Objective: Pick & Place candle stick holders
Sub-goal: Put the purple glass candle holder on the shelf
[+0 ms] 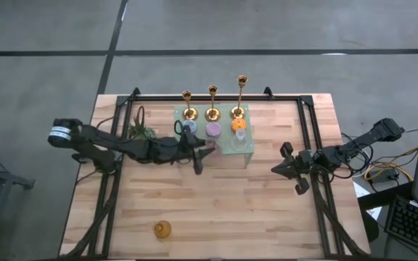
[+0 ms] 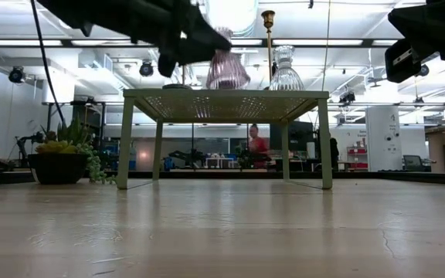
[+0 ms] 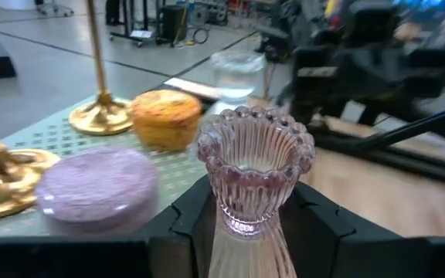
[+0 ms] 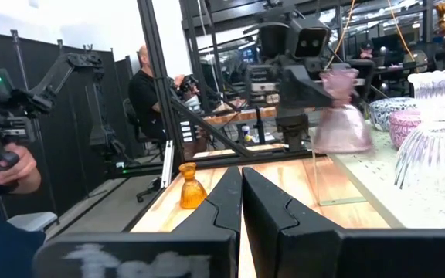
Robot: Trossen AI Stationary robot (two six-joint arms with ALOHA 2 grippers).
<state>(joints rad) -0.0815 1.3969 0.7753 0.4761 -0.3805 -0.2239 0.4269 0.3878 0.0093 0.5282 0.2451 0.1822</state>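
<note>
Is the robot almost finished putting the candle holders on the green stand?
Nearly. Three gold candlesticks, a purple holder, an orange holder and a clear holder sit on the green stand. The left gripper holds the pink holder at its edge. The amber holder waits on the table. The right gripper idles.

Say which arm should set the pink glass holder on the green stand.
Left. Its tool is already shut on the pink glass holder at the green stand's edge; the right tool waits empty, off to the side.
</note>
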